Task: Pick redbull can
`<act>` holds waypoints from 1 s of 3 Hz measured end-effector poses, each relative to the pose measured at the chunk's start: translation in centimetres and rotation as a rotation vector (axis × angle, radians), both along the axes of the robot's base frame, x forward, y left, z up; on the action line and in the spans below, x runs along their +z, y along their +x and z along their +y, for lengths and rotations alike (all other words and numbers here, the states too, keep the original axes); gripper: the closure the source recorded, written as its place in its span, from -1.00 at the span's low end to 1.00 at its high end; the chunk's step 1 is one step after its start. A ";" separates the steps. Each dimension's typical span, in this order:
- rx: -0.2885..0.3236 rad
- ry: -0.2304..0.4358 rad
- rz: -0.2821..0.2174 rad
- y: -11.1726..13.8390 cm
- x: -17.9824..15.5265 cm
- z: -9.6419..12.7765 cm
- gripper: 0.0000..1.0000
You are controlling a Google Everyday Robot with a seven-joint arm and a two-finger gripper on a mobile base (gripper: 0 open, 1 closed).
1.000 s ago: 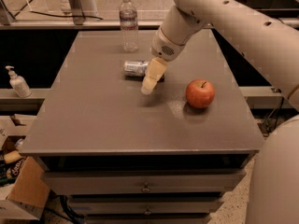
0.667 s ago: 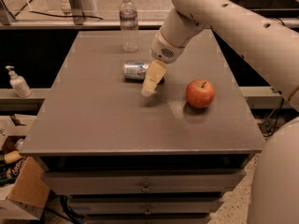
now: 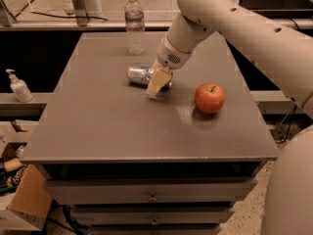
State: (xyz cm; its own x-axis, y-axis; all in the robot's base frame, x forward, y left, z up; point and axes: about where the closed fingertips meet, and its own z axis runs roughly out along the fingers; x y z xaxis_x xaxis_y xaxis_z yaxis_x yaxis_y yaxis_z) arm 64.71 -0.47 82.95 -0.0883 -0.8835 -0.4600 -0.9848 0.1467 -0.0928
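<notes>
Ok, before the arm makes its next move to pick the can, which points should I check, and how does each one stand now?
1. Target located: the slim silver and blue metal can lies on its side on the grey table. Ok.
2. Gripper at the target: it is low over the table, at the end of the can nearer the apple. Ok.
3. Can already gripped: cannot tell.
4. Tall clear plastic water bottle: it stands upright behind the can, apart from the gripper. Ok.
5. Round red apple: it sits on the camera's right, apart from both the can and the gripper. Ok.
</notes>
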 end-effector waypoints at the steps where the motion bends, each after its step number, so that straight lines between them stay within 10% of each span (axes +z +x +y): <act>1: -0.009 0.002 -0.004 0.0 0.0 -0.1 0.25; 3: -0.051 0.108 -0.075 0.2 5.1 -0.4 1.00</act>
State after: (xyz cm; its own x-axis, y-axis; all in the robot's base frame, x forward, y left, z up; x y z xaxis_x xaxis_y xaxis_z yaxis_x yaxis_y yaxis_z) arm 64.90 -0.91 88.01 -0.0931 -0.8238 -0.5591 -0.9668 0.2091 -0.1470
